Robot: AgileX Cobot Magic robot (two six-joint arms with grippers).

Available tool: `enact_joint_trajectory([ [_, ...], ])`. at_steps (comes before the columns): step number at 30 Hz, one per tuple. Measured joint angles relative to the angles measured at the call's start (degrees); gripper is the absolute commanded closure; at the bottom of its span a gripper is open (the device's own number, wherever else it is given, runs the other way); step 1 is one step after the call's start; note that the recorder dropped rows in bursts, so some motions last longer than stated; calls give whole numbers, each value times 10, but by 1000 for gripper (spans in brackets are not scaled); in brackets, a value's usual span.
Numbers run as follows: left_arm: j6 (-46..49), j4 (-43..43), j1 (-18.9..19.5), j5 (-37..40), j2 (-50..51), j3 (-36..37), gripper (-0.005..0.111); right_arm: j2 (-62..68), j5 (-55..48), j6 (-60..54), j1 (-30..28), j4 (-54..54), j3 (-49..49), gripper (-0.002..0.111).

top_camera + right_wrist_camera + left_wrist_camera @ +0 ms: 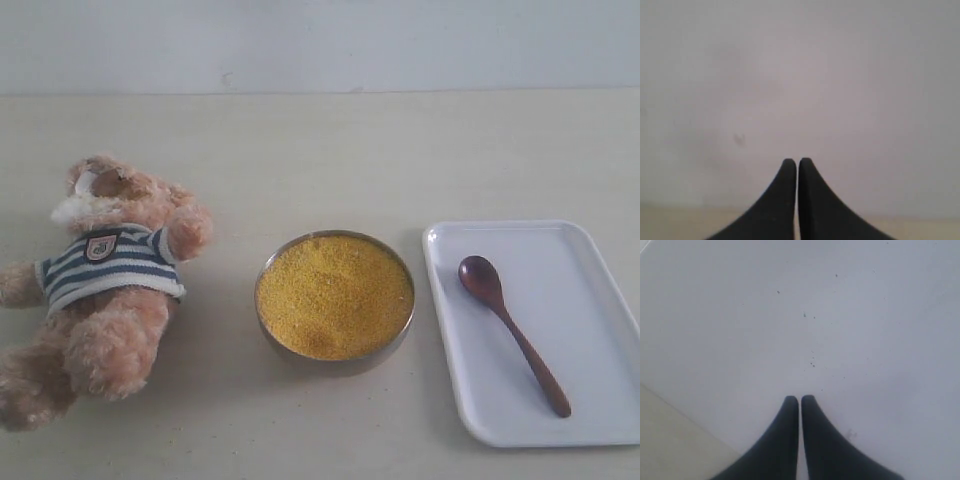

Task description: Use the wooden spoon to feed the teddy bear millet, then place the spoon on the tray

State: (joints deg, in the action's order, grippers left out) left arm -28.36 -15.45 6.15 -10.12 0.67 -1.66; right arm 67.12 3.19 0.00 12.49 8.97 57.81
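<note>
The teddy bear [105,280] lies on its back at the left of the table in the exterior view, in its navy-and-white striped shirt. A shallow metal bowl [336,358] full of yellow millet [334,295] stands at the centre. To its right is the white tray [600,420] with the dark wooden spoon [512,331] lying on it, bowl end toward the back. Neither arm shows in the exterior view. My left gripper [800,399] is shut with nothing held, facing a pale wall. My right gripper [797,161] is shut too, empty, before a pale wall.
The cream tabletop [330,150] runs back to a pale wall [320,40]. A strip of cream surface [670,440] shows at a corner of the left wrist view, and another strip of it [690,222] shows beneath the right gripper.
</note>
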Motion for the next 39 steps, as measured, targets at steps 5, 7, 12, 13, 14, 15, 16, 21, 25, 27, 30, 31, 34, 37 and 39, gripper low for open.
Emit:
enact_joint_trajectory([
  [5,18,31,0,73,104,-105,103,105,-205,-42,1,-2,54,107],
  [7,27,52,0,122,170,-159,103,141,-285,-56,1,-5,77,107],
  [12,161,37,0,366,380,-330,101,183,-412,-71,1,-16,89,107],
  [13,206,20,0,410,412,-354,98,184,-424,-71,1,-17,84,107],
  [14,243,-6,0,459,452,-379,92,184,-430,-72,1,-18,77,107],
  [15,269,-35,0,501,489,-399,87,181,-432,-72,1,-18,67,107],
  [16,287,-58,0,528,518,-411,78,177,-433,-72,1,-18,55,107],
  [21,413,-182,0,591,666,-428,34,164,-429,-65,1,7,-16,104],
  [25,532,-281,0,588,746,-428,24,150,-416,-60,1,41,-70,69],
  [27,586,-316,-10,587,775,-428,24,142,-409,-59,1,48,-87,41],
  [30,602,-289,-42,569,810,-428,24,126,-391,-52,1,53,-103,12],
  [31,585,-255,-53,558,818,-428,24,122,-385,-49,1,56,-106,11],
  [34,506,-145,-75,535,830,-428,18,118,-376,-43,1,64,-110,11],
  [37,447,-85,-82,523,831,-428,4,118,-374,-41,1,68,-110,11],
  [39,431,-86,-84,520,833,-428,-2,118,-371,-41,1,69,-110,11],
])
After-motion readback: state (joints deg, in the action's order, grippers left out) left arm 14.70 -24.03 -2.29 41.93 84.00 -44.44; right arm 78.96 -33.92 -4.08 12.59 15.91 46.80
